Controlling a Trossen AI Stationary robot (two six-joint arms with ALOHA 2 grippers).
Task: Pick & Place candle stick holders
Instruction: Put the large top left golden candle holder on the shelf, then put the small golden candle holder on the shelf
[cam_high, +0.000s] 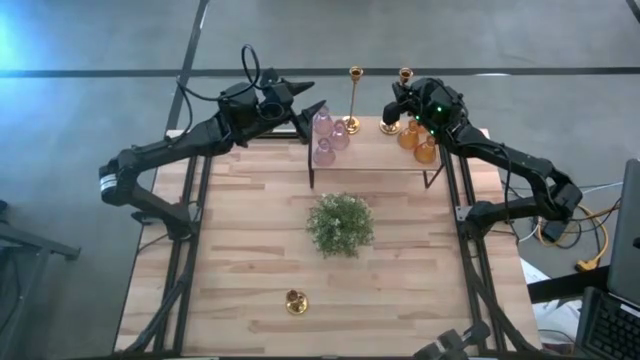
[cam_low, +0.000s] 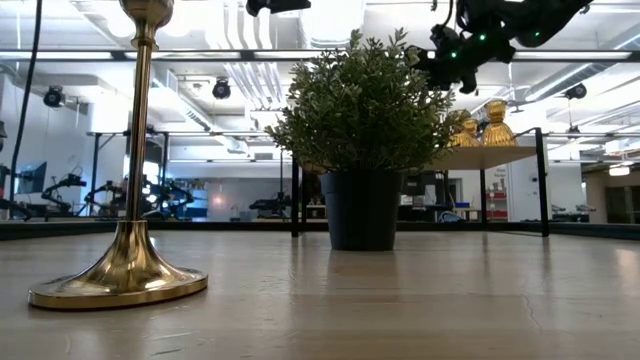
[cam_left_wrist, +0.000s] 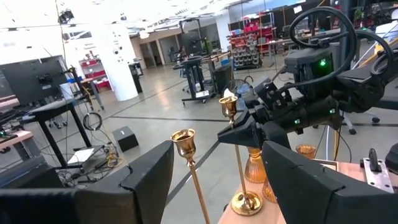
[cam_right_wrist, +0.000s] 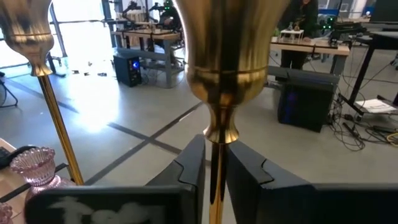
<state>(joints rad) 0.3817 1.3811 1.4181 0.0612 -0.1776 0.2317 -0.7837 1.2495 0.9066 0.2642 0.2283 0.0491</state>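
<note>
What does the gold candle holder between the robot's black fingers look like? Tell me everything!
The brass candle holder is shiny gold metal, with a wide cup on top, a small knob beneath and a thin straight stem. It stands upright at the raised shelf's far edge. The right gripper's dark fingers sit close on both sides of the stem.

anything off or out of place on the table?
One brass holder stands alone at the near edge, far from the raised shelf that carries the pink and amber ones. Nothing is tipped, spilled or broken. The right gripper is around a second brass holder's stem at the shelf.
</note>
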